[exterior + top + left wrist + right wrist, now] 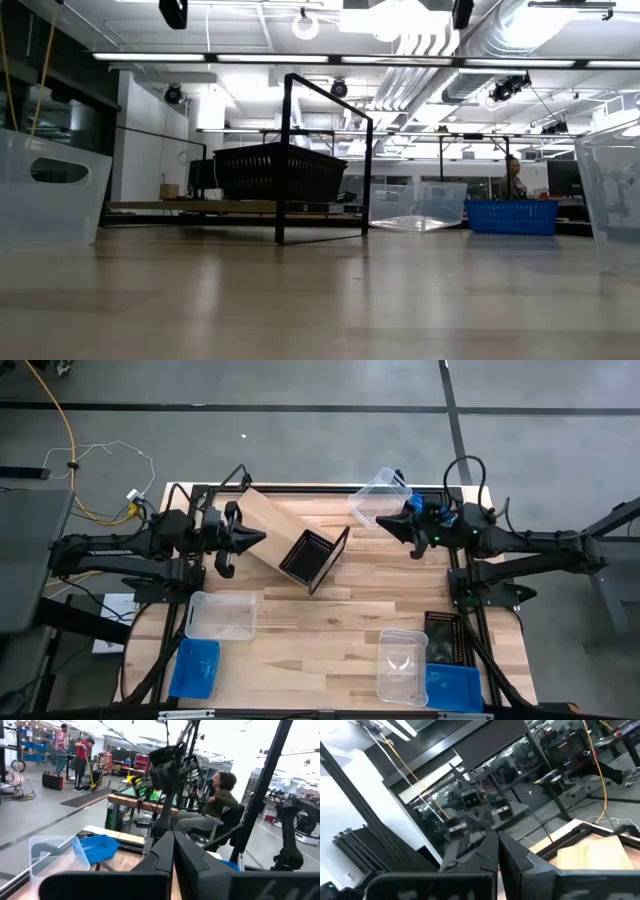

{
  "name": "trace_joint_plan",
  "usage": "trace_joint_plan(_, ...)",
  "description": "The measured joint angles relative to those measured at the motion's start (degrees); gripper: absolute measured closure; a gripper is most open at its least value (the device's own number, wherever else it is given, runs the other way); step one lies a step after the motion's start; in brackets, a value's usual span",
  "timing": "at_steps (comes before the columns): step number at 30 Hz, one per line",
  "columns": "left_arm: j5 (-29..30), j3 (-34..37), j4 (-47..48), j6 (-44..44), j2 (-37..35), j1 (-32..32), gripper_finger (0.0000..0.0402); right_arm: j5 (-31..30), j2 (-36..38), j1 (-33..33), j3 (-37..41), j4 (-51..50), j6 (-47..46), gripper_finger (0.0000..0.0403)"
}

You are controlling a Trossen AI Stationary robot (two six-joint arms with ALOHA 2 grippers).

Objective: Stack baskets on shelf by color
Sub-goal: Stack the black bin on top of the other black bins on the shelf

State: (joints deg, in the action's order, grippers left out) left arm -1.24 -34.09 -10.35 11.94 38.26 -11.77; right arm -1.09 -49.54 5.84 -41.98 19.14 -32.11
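Nearest the low camera, a clear basket (52, 195) stands at the table's left front and another clear basket (612, 195) at the right front. Behind them the shelf (290, 535) sits slanted near the table's far edge, holding one black basket (308, 556); the sorting seems barely begun. Other baskets remain loose on the table (320, 610): three blue ones (195, 668) (452, 687), a second black one (443, 635), and clear ones, one (380, 497) at the far edge. The left gripper (255, 539), fingers closed and empty, hovers just beside the shelf's left end. The right gripper (385, 525), also closed and empty, hovers right beside that far clear basket.
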Motion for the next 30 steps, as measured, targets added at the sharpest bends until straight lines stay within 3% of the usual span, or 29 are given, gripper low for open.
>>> trace_joint_plan(3, 0.1, 0.0, 0.5, 0.4, -0.5, 0.0, 0.0401, 0.1, 0.0, 0.0, -4.6, -9.5, 1.1, 0.0402)
trace_joint_plan(8, 0.1, 0.0, 0.5, 1.4, -0.5, 0.0, 0.0401, 2.4, -1.0, 0.0, -15.6, -35.0, 2.4, 0.0391)
trace_joint_plan(15, 0.6, 0.0, 1.5, 1.4, -0.5, 0.0, 0.0401, 2.8, -3.7, -4.6, -26.0, -69.5, -2.7, 0.0287)
trace_joint_plan(22, 2.8, 0.0, 1.6, 1.4, -0.5, -0.1, 0.0401, 5.1, -5.3, -14.1, -21.5, -89.8, -12.4, 0.019)
trace_joint_plan(30, 3.6, 0.0, 1.6, 1.4, -0.5, -0.1, 0.0401, 10.8, -5.6, -24.5, -6.3, -89.0, -26.0, 0.0178)
